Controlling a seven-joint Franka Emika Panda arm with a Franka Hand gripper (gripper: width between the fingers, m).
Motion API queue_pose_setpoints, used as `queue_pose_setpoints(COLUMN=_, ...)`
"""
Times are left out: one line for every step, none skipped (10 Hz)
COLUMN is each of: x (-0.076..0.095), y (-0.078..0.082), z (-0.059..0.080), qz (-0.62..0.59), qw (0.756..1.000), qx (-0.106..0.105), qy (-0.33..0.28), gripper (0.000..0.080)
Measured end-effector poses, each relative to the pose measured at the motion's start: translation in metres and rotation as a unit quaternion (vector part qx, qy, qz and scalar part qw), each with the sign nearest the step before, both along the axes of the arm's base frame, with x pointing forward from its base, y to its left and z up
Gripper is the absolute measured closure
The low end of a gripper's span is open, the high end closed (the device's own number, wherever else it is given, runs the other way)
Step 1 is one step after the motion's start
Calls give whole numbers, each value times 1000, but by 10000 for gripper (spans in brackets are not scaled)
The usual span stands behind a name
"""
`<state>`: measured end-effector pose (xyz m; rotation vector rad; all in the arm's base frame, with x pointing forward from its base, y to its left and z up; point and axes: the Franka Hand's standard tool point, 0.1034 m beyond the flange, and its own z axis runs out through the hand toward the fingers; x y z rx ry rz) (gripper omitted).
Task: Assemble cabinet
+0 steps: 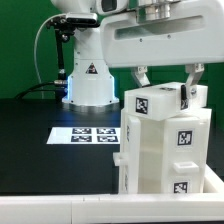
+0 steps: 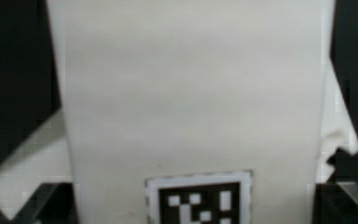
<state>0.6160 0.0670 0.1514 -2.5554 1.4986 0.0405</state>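
Observation:
The cabinet (image 1: 165, 150) is a white boxy stack of slabs with black-and-white marker tags, standing at the front on the exterior view's right. My gripper (image 1: 165, 88) comes down on it from above, one finger on each side of its top slab (image 1: 160, 102). In the wrist view that white slab (image 2: 185, 90) fills the space between the dark fingers (image 2: 39, 203), and both fingers lie against its side edges. A marker tag (image 2: 201, 200) on it sits midway between my gripper's (image 2: 194, 205) tips. The cabinet's lower parts are hidden there.
The marker board (image 1: 85, 133) lies flat on the black table (image 1: 40, 120), on the exterior view's left of the cabinet. The arm's white base (image 1: 88, 80) stands behind it with cables. A white ledge (image 1: 60, 208) runs along the front.

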Motion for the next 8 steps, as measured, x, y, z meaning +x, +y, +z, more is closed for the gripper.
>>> queue_pose_setpoints(x=0, y=0, z=0, qz=-64, qw=998, qx=11, qy=10, gripper=246)
queue_pose_setpoints(x=1, y=0, z=0, qz=-123, qw=992, qx=22, qy=19, gripper=246)
queue_pose_setpoints(x=4, y=1, z=1, qz=-201, qw=978, qx=40, qy=24, gripper=246)
queue_pose_setpoints(x=4, y=-1, z=1, qz=-219, qw=974, qx=44, qy=24, gripper=246)
queue_pose_setpoints(x=4, y=2, z=2, qz=-220, qw=974, qx=41, qy=23, gripper=246)
queue_pose_setpoints(x=5, y=2, z=2, qz=-261, qw=964, qx=46, qy=31, gripper=246)
queue_pose_setpoints(x=5, y=1, z=2, qz=-284, qw=957, qx=49, qy=35, gripper=246)
queue_pose_setpoints(x=6, y=1, z=2, qz=-309, qw=949, qx=52, qy=38, gripper=246)
